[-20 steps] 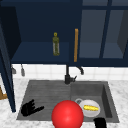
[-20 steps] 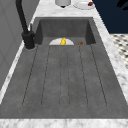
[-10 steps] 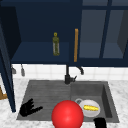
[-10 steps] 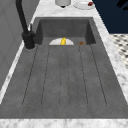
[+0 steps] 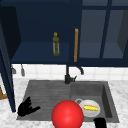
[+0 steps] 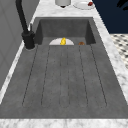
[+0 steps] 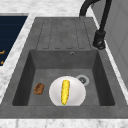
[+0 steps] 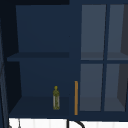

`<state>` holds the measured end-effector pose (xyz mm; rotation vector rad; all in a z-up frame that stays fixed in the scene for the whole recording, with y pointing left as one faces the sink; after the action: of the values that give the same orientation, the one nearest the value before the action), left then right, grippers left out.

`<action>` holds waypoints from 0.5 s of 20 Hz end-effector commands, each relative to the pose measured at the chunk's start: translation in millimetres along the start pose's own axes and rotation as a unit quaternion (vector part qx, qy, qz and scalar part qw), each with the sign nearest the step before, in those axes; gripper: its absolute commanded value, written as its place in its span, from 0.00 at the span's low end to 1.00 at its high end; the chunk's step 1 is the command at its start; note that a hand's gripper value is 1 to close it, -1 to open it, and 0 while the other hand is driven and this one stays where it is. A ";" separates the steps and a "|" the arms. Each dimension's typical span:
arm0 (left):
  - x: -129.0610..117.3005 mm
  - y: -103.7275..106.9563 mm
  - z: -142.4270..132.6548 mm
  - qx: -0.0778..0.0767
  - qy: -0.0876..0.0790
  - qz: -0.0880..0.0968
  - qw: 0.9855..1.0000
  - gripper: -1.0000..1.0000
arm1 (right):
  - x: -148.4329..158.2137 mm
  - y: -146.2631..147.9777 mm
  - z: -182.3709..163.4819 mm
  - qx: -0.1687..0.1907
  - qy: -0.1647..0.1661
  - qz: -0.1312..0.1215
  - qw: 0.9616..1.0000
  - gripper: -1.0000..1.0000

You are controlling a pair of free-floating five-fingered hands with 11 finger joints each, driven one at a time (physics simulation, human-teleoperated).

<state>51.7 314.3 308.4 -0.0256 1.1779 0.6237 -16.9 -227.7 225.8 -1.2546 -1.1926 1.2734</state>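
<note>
My left hand (image 5: pixel 26 108) hovers over the drainboard's front left corner, fingers spread and holding nothing. My right hand (image 5: pixel 100 123) sits at the bottom edge, in front of the basin's front rim. A large red ball (image 5: pixel 67 115) shows between the two hands, at the sink's front. In the basin lies a white plate (image 7: pixel 75 96) with a yellow corn cob (image 7: pixel 65 91) on it. A small brown lump (image 7: pixel 39 88) rests on the basin floor beside the plate. An olive bottle (image 8: pixel 56 98) stands on the open cabinet's lower shelf.
The black faucet (image 5: pixel 67 77) rises behind the sink, between the ribbed drainboard (image 6: pixel 62 80) and the basin. The cabinet door has an orange handle (image 5: pixel 76 45). On the far counter stand a grey cup (image 6: pixel 62 2) and a plate (image 6: pixel 83 4) with something red.
</note>
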 end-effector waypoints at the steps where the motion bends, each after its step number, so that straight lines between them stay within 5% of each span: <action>1: 2.6 6.0 0.8 -0.003 0.054 0.037 0.998 0.00 | 0.0 0.0 0.0 0.000 0.000 0.000 1.000 0.50; 10: 9.4 20.3 3.5 -0.003 0.104 0.044 0.994 0.00 | 0.0 0.0 0.0 0.000 0.000 0.000 1.000 0.50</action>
<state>48.6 331.2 307.6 -0.0527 1.2821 0.6450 -16.9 -227.7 225.8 -1.2546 -1.1926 1.2734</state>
